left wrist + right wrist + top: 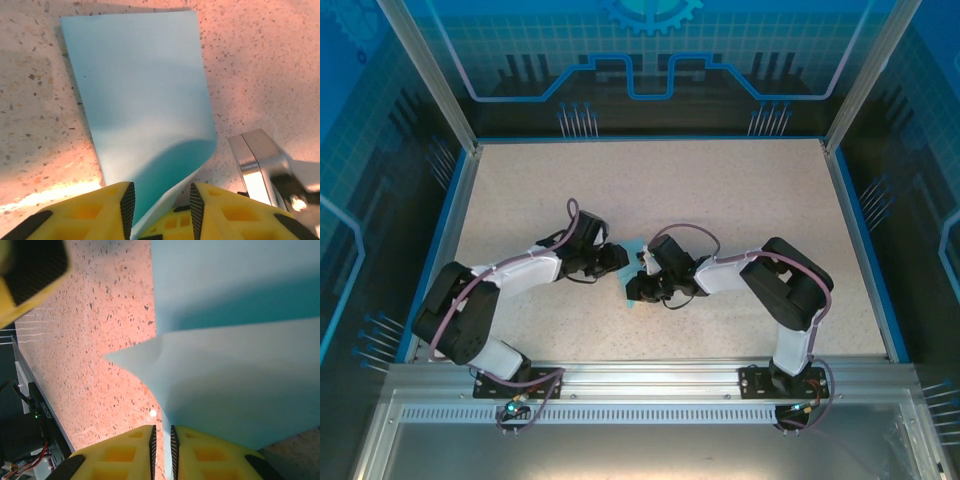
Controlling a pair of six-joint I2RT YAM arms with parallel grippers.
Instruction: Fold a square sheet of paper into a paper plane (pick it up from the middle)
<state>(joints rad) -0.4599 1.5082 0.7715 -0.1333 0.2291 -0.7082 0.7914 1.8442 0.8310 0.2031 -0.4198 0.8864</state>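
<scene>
The square sheet of paper [140, 90] is light blue and lies partly flat on the speckled table. Its near edge curls upward. My left gripper [161, 200] stands open, yellow fingers apart, with that curled edge rising in the gap between the pads, not pinched. My right gripper [162, 435] is shut on the sheet [235, 390], pinching a thin lifted flap whose corner points left. From above, both grippers, left [617, 257] and right [645, 283], meet at the table's middle over the paper [633, 302], most of which they hide.
A finger of the left gripper [30, 275] shows at the top left of the right wrist view. A shiny metal part [257, 165] sits just right of the sheet. Blue rails [865, 240] edge the table [720, 190]; the arm bases stand on the near edge.
</scene>
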